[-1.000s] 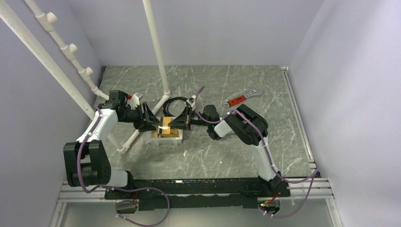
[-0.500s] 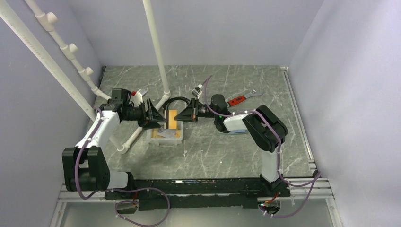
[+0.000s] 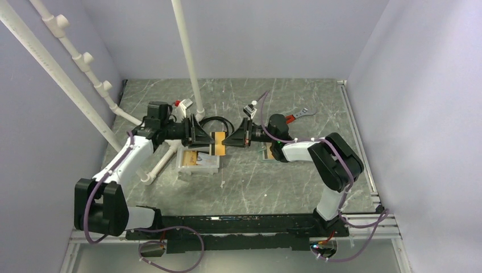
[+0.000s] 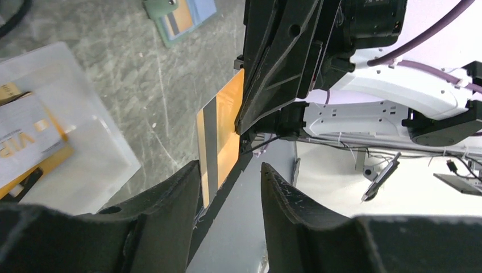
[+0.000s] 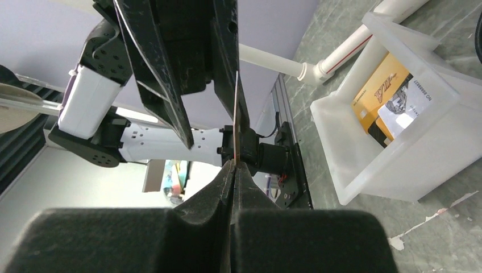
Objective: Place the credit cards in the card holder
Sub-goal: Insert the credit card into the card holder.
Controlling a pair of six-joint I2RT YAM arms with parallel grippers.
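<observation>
Where the white pipe frame (image 3: 187, 57) stands at the left of the marbled table (image 3: 256, 182), the left gripper (image 3: 207, 137) is held level and pointed to the right, with its fingers (image 4: 170, 199) spread apart. Beneath it and slightly nearer, a white tray (image 3: 183, 165) is set on the table, and loose cards (image 5: 389, 91) are seen lying in it, a gold one printed VIP among them. A gold card (image 3: 219, 143) with a dark stripe is suspended in the air between the two grippers. Its left end is taken in between the spread left fingers and lies close along one of them, though contact cannot be told. Its right end is clamped by the right gripper (image 3: 229, 140), whose fingers (image 5: 221, 187) are pressed tight on the card's thin edge. Farther right, the card holder (image 4: 181, 14) is laid open on the table near the right arm, its light-blue pockets turned upward. A red-handled wrench (image 3: 291, 117) is seen beyond it, toward the back of the table.
</observation>
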